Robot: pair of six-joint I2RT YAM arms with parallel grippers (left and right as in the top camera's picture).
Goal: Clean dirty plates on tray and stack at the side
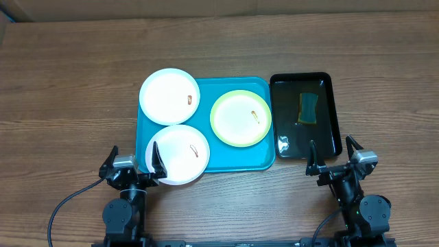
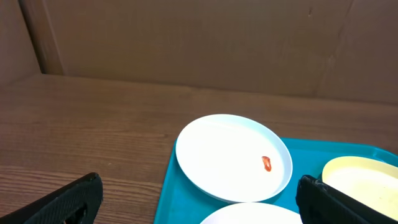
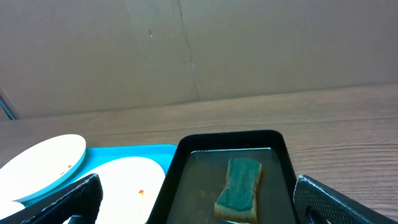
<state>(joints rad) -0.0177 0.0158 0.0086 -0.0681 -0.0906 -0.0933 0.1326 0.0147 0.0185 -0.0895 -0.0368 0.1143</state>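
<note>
Three plates lie on the turquoise tray (image 1: 218, 159). A white plate (image 1: 169, 95) sits at the back left, overhanging the tray's rim, with a small reddish smear. A second white plate (image 1: 178, 154) sits at the front left, also smeared. A green-rimmed plate (image 1: 241, 117) sits at the right of the tray. My left gripper (image 1: 134, 162) is open and empty at the tray's front left corner, next to the front white plate. My right gripper (image 1: 334, 158) is open and empty just in front of the black tray. The back white plate also shows in the left wrist view (image 2: 233, 157).
A glossy black tray (image 1: 305, 114) stands right of the turquoise tray. It holds shallow liquid and a green-topped sponge (image 1: 308, 108), which also shows in the right wrist view (image 3: 238, 188). A cardboard wall runs along the table's far edge.
</note>
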